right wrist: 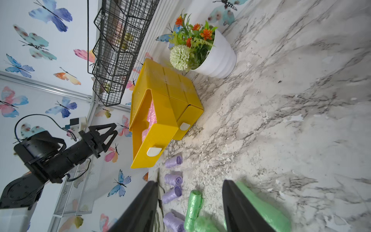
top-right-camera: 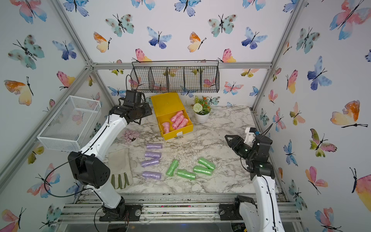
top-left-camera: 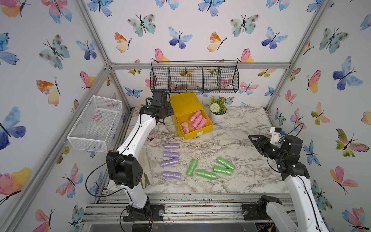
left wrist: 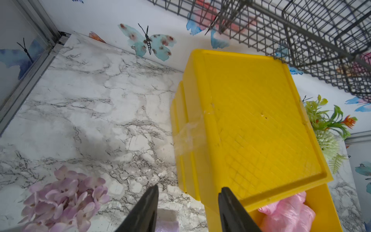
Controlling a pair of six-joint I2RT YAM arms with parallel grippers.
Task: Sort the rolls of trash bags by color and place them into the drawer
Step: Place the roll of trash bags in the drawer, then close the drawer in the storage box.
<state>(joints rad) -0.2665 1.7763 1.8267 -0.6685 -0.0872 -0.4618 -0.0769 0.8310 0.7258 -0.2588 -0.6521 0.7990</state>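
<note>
Half-open left gripper (left wrist: pixel 188 192): empty; upper centre-left in both top views, just left of the chest (top-left-camera: pixel 185 103).
Purple rolls (top-left-camera: pixel 171 154): four on the table (top-left-camera: pixel 241 120), in a column at lower centre-left, down-frame from the left gripper. Long axes run left to right, and the third one is tilted.
Top drawer (top-left-camera: pixel 190 135): stands open toward the lower right of the frame.
Pink rolls (top-left-camera: pixel 197 120): four inside the top drawer.
Green rolls (top-left-camera: pixel 206 174): four on the table at lower centre, right of the purple column, axes mixed.
Right gripper (right wrist: pixel 189 181): jaws parted about as far, empty; at the right of frame in both top views, tips aimed upper left, up-frame and right of the green rolls.
Nearer arm: the left for purple, I judge; green lies rather nearer the right.
Next grasp: probably jaws set across a purple roll's short width.
Writing: none readable; the white tabs (right wrist: pixel 153 151) look blank.
</note>
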